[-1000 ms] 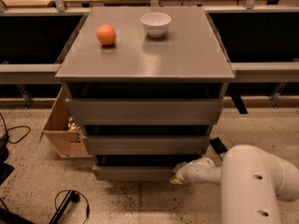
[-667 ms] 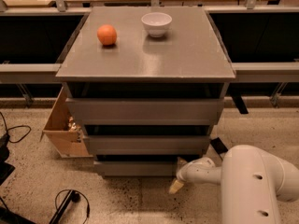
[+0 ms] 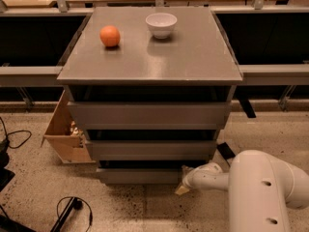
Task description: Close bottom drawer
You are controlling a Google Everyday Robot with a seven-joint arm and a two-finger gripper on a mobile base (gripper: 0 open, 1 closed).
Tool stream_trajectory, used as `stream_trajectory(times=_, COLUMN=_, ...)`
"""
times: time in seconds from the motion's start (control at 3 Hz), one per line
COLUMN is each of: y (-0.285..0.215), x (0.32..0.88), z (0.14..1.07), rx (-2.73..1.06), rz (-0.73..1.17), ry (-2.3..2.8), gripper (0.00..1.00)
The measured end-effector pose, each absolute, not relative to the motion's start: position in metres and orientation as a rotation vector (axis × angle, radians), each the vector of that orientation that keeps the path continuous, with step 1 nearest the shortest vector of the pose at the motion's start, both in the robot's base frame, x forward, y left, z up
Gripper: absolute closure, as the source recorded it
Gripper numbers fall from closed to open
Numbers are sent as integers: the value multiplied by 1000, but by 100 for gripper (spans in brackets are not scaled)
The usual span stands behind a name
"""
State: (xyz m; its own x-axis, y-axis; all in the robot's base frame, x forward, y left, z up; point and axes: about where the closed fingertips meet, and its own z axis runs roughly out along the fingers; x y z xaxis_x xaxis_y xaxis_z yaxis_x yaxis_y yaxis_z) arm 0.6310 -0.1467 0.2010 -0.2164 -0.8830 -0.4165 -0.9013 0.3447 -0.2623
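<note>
now | end effector (image 3: 186, 183) beside bottom drawer (image 3: 140, 176) | matte grey, flat front

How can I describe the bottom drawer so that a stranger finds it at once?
Find the square grey cabinet with three plain drawer fronts. The bottom drawer is the lowest matte grey front, just above the speckled floor. It is the narrowest of the three, and the pincer of the white arm sits at its right corner.
</note>
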Motion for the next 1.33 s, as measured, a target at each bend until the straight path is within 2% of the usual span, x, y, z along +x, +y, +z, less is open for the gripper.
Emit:
stream_trajectory(times=0.33, y=-147, x=631, z=201, rx=-1555, rz=49, ry=2118, gripper=48)
stream_trajectory(times=1.0, y=-187, x=606, z=286, rx=-1616, rz=-62, ry=1972, gripper=94)
stream_trajectory(times=1.33, y=-195, x=605, z=293, rx=-1635, rz=-90, ry=1944, gripper=100)
